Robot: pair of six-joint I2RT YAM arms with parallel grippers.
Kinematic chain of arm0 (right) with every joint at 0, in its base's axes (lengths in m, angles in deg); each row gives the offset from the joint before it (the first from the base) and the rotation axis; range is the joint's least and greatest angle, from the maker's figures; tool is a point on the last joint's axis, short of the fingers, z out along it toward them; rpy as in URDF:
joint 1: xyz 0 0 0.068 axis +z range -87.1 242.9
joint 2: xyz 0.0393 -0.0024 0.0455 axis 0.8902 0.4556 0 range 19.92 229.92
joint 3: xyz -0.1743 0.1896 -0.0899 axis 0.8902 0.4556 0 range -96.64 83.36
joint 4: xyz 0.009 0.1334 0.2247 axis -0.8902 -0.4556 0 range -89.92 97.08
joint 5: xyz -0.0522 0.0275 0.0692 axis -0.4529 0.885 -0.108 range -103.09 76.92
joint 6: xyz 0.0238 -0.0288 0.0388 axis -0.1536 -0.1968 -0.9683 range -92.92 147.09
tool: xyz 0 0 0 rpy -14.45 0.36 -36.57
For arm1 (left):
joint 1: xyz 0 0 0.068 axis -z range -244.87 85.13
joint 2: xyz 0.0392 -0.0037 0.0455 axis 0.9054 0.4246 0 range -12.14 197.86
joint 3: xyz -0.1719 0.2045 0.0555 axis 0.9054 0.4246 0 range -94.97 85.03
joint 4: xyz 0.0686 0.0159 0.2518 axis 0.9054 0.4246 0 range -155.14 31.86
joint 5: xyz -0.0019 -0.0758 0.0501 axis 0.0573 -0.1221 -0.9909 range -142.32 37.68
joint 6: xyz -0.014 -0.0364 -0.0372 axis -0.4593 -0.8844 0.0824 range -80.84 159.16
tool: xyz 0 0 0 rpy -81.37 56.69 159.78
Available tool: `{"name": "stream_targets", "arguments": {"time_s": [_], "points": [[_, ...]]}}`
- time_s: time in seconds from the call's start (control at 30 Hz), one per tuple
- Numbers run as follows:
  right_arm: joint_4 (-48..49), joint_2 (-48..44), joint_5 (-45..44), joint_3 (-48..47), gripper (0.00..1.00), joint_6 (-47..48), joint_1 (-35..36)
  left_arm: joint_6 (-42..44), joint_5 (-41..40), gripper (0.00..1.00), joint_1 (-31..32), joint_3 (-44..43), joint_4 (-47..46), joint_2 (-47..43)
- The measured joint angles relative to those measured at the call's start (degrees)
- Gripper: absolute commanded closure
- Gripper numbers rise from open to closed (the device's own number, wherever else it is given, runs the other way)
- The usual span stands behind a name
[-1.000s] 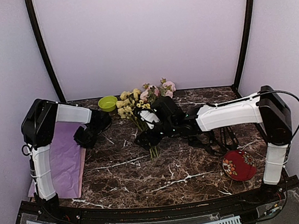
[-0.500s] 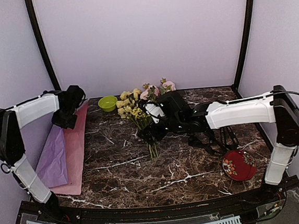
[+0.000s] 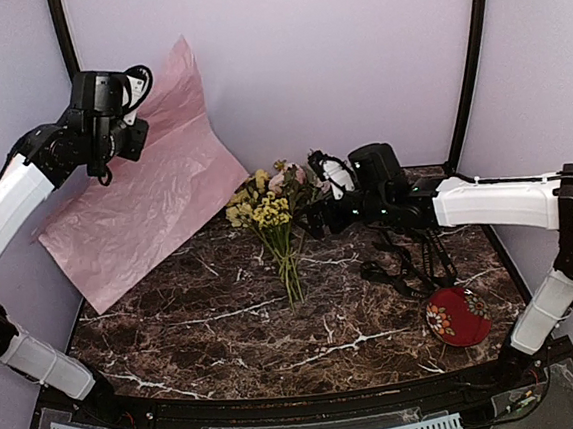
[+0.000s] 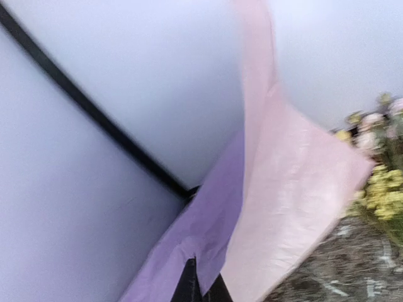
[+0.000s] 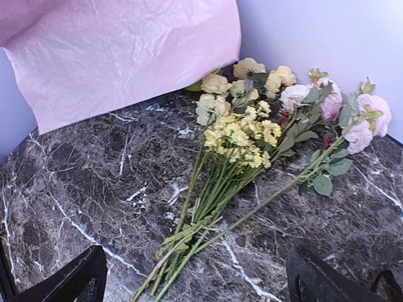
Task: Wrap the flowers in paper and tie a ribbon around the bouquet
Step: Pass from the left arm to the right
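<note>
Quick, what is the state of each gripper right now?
Left gripper: closed, holding the paper up.
Right gripper: open, holding nothing, near the flowers.

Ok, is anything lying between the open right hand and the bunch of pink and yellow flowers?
Nothing visible does. The pink and yellow flowers lie on bare dark marble tabletop just ahead of the right hand; the pink paper sheet hangs beyond them.

Soft, even, lilac-tinted light fills every view and casts barely any shadow under the flowers, which look crisp in the right wrist view, whereas the left wrist view is motion-blurred throughout, smearing the paper beside those flowers.
</note>
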Motion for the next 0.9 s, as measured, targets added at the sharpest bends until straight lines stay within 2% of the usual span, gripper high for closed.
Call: {"name": "stream_targets", "arguments": {"time_s": [0.17,0.33,0.5,0.7,0.83,0.9], "points": [[1.53,-6.38,2.82,4.39,0.0,-1.88,-6.69,3.91,8.94,1.0,13.73,-9.14,-2.21,2.62],[1.38,-12.55,3.1,8.24,0.0,-4.46,-14.93,4.59,17.33,1.0,21.24,-14.21,-3.52,4.24],[-0.55,-16.74,4.28,10.62,0.0,-5.07,-20.96,3.63,27.78,1.0,23.98,-17.35,-3.96,5.03],[-1.14,-28.39,7.96,13.4,0.0,-0.09,-21.75,-0.66,46.14,1.0,25.42,-18.71,-5.2,5.38],[0.57,-34.88,6.08,14.47,0.0,1.57,-23.32,-5.42,55.78,1.0,24.63,-18.34,-9.14,4.98],[1.16,-36.96,4.76,14.64,0.0,2.01,-24.3,-9.79,62.34,1.0,22.03,-18.03,-11.67,4.68]]}}
